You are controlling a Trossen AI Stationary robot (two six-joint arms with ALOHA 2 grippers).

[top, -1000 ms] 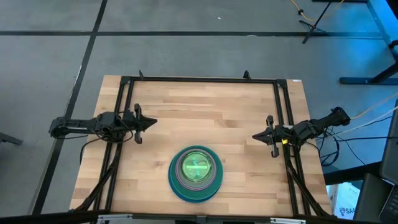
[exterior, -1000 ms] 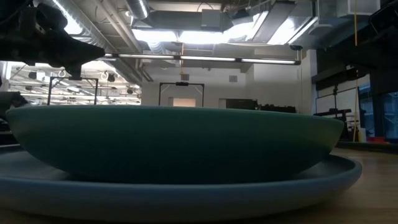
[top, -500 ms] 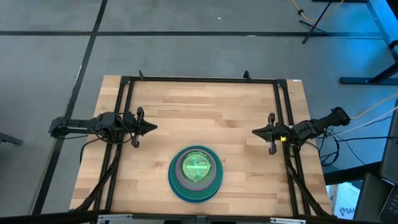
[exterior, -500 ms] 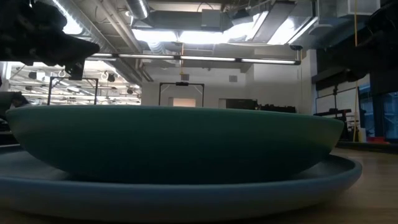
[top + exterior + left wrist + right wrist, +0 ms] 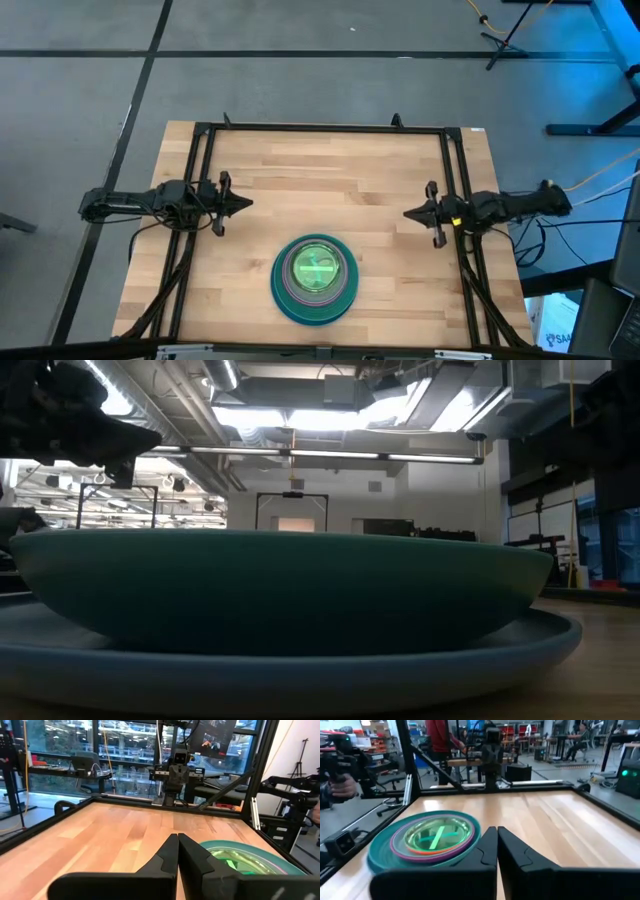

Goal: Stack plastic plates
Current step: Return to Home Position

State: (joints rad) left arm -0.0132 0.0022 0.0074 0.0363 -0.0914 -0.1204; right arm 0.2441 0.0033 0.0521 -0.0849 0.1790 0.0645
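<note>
The plates [image 5: 314,278] sit in one stack on the bench [image 5: 330,180], midway along its lower edge in the high view. The left gripper [image 5: 246,203] and right gripper [image 5: 408,214] hang over opposite sides, pointing inward.

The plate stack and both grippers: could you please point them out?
Plate stack [image 5: 314,272], high view, top plate's centre.
Left gripper [image 5: 247,203], high view, closed fingertips.
Right gripper [image 5: 407,214], high view, closed fingertips.

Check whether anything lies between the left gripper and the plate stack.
Nothing visible does. The left gripper, shut and empty, hangs at the left side; only bare table separates it from the plate stack. The right gripper waits at the right side, also shut.
</note>
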